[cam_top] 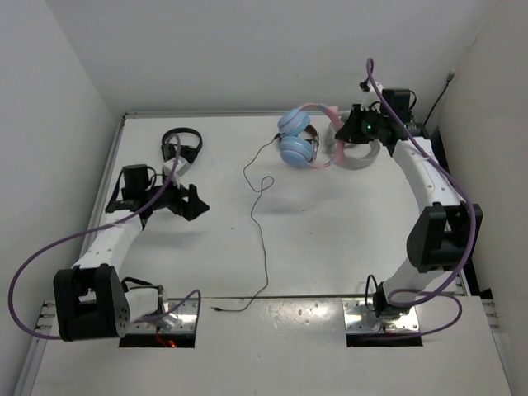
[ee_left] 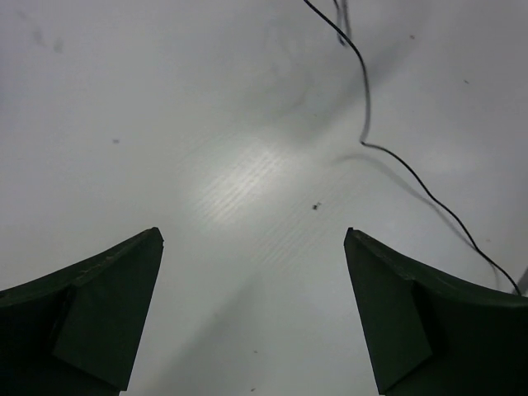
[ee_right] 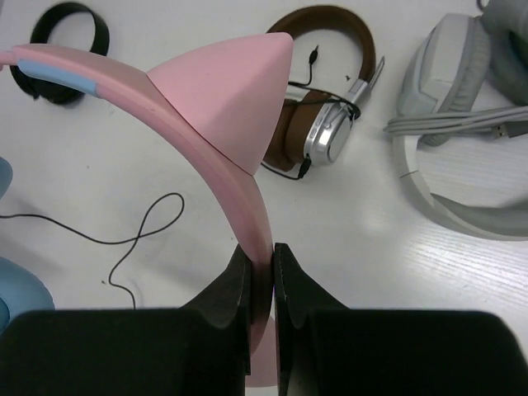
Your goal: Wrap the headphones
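From above, the fingers of the right claw (ee_right: 262,257) show at the headband, and the wrist camera shows the grip up close: the two dark fingers are pressed almost together, pinching the pink headband (ee_right: 124,78) of the headphones (cam_top: 297,151) just below a cat ear (ee_right: 227,99). That close view cuts off the ear cups, leaving only slivers of light blue at its left edge. The overhead view shows both cups at the far side of the counter (cam_top: 330,239), left of the right claw. A brown-and-silver pair (ee_right: 318,115) shows clearly in the right wrist view, but I cannot pick it out overhead. A white-and-grey pair (ee_right: 462,124) runs off the right edge of that view, and a black pair (cam_top: 183,142) lies far left. The thin dark cable (ee_left: 367,107) trails from the cups down the middle of the counter to the near edge; the left wrist view catches only a stretch of it. The left claw (ee_left: 253,235) is spread wide over bare counter, holding nothing.
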{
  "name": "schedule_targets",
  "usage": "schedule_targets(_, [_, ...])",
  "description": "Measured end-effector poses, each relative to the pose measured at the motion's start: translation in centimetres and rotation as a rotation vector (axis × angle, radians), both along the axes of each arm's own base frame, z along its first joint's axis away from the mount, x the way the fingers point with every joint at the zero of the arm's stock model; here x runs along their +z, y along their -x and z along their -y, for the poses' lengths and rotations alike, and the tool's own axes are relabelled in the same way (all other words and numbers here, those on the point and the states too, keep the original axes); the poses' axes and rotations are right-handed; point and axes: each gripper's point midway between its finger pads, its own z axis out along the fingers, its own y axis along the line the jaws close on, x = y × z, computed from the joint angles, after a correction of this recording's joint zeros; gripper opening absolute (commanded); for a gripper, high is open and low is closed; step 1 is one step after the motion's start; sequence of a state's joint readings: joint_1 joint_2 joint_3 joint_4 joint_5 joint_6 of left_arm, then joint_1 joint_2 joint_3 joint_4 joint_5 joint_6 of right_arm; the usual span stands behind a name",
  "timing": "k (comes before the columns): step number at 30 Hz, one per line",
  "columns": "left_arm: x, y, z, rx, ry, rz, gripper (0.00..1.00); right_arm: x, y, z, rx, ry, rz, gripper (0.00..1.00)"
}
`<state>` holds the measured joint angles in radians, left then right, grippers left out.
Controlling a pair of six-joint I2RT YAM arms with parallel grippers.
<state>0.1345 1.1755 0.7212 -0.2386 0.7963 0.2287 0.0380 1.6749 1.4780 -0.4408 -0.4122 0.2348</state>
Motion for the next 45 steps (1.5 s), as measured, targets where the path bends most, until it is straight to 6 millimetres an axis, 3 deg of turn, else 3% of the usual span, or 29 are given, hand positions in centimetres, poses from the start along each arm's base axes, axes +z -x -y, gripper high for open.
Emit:
schedule_targets(4, [-1.6,2.4,4.3,-0.145,0.006,-0.046,0.94,1.1,-0.4,0.9,-0.060,-0.037,0.016,0.00])
schedule_targets(7, [-1.8,3.6,7.0,-0.236,-0.006,-0.040,0.94,0.8,-0.3,1.0,-0.086,-0.058,0.003,0.00])
schedule_targets(16, [-3.7,4.0,11.2,-0.253,-0.005,-0.060,0.89,-1.0,0.3,1.0,-0.154,-0.095,-0.069,0.00])
schedule_targets(21, [-5.2,7.3,14.7,-0.415,-0.045,-0.103,0.81,-0.9,0.1,2.2,-0.206,-0.127,-0.083,0.00])
schedule_targets(26, [-6.4,9.3,15.4,-0.604,-0.163,-0.134,0.80,-0.7,-0.2,4.0,-0.257,-0.144,-0.080,0.00])
schedule_targets(32, [-8.6,11.4,14.6,-0.739,-0.241,-0.217,0.80,-0.1,-0.2,4.3,-0.271,-0.156,-0.071,0.00])
schedule_targets(45, [-9.0,16.9,17.2,-0.945,-0.282,-0.229,0.80,-1.4,-0.1,3.7,-0.371,-0.153,-0.111,0.00])
